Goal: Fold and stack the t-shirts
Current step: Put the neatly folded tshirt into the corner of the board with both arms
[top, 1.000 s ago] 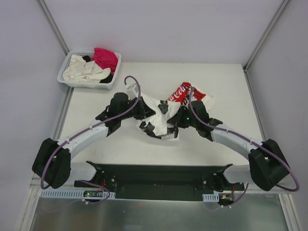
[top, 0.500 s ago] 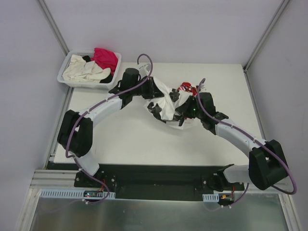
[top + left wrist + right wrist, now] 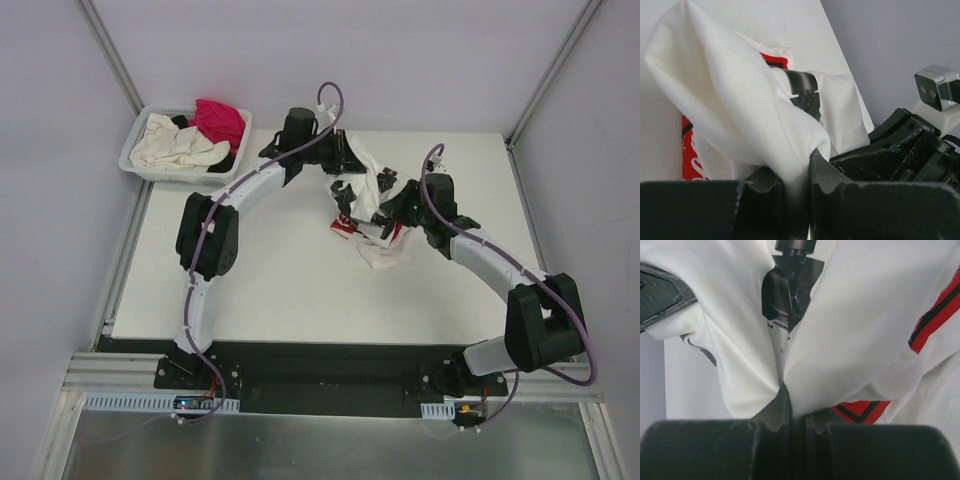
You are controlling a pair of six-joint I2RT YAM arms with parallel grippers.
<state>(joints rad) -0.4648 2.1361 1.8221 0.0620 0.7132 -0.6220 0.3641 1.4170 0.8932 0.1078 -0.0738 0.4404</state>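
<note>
The printed t-shirt [image 3: 375, 245], right of the basket [image 3: 180, 177] full of shirts [image 3: 180, 148], is pinched tight by the left gripper [image 3: 797, 185] and the right gripper [image 3: 790, 412]. Its print is mostly hidden.

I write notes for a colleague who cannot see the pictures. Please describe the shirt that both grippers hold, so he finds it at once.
On the white table, look toward the far side, right of middle. The bunched shirt pinched by the left gripper and right gripper is white with black print; a shirt with red print lies on the table beneath it, and the other shirts lie in the basket at far left.
</note>
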